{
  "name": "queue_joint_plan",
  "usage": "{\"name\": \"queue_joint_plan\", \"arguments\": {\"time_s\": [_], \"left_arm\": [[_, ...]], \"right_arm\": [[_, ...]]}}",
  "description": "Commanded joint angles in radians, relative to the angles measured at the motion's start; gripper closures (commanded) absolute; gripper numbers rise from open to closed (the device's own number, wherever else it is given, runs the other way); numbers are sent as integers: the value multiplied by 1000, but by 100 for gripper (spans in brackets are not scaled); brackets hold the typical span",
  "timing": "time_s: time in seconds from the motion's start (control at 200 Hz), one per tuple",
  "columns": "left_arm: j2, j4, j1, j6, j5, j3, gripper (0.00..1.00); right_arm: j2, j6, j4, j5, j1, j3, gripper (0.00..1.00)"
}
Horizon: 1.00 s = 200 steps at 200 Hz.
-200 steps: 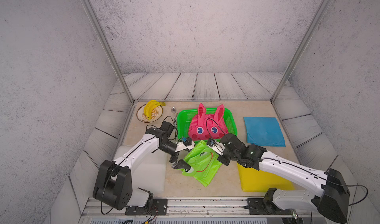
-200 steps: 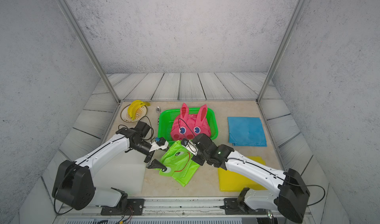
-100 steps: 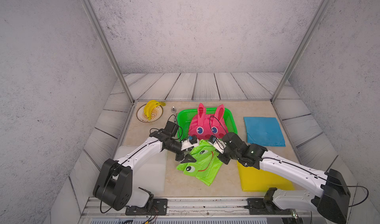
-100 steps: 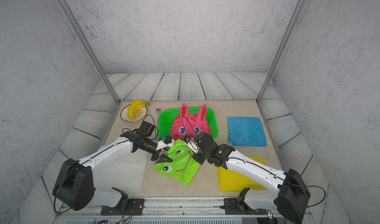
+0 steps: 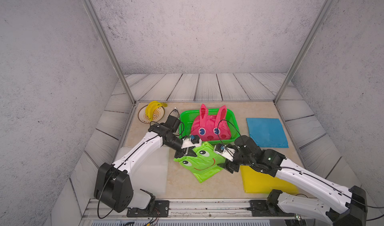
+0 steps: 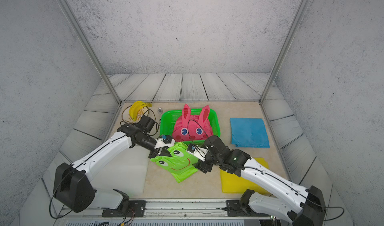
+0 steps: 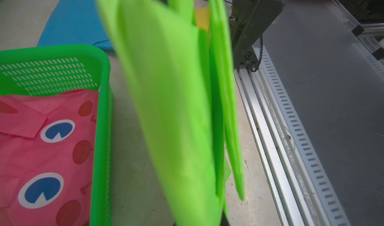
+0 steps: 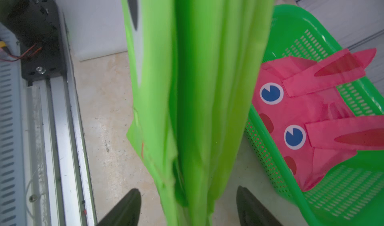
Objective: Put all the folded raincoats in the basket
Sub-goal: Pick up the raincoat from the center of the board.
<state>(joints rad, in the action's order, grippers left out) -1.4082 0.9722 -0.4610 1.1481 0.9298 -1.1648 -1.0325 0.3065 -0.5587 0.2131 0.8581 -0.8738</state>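
Left gripper clamps green raincoat | right gripper spread wide | arms converge inward

Grey speckled walls, plank floor

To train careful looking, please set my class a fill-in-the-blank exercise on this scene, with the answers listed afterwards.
The rabbit raincoat in the basket is coloured ____.
The left gripper is shut on the frog raincoat, coloured ____.
The right gripper has its jaws standing ____.
On the plate lies a bunch of ____.
Missing words: pink, green, open, bananas.
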Motion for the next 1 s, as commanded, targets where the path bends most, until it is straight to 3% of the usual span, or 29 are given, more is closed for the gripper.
{"name": "queue_joint_plan", "arguments": {"time_s": [0.0,0.175,0.36,0.445,0.56,0.681,0.711,0.866,0.941,0.996], "left_arm": [[5,185,-1,177,13,-51,98],[-5,296,-1,294,0,-105,97],[-5,276,1,252,40,-137,97],[-9,262,1,233,49,-140,97],[-11,262,7,220,51,-145,97],[-12,258,25,208,64,-153,95],[-11,250,30,188,64,-155,93],[-7,211,62,84,43,-172,67],[-3,198,79,57,23,-170,42],[4,185,96,37,14,-162,36]], "right_arm": [[6,-22,-91,121,-23,-53,0],[-52,-108,-59,385,-98,-75,0],[-153,-205,65,641,-99,-77,2],[-184,-248,118,687,-99,-75,7],[-197,-300,227,661,-99,-39,38],[-208,-269,228,679,-103,-33,89],[-211,-258,215,691,-106,-39,100],[-189,-257,200,697,-135,-50,100],[-166,-282,220,692,-170,-47,100],[-151,-316,249,688,-207,-41,100]]}}
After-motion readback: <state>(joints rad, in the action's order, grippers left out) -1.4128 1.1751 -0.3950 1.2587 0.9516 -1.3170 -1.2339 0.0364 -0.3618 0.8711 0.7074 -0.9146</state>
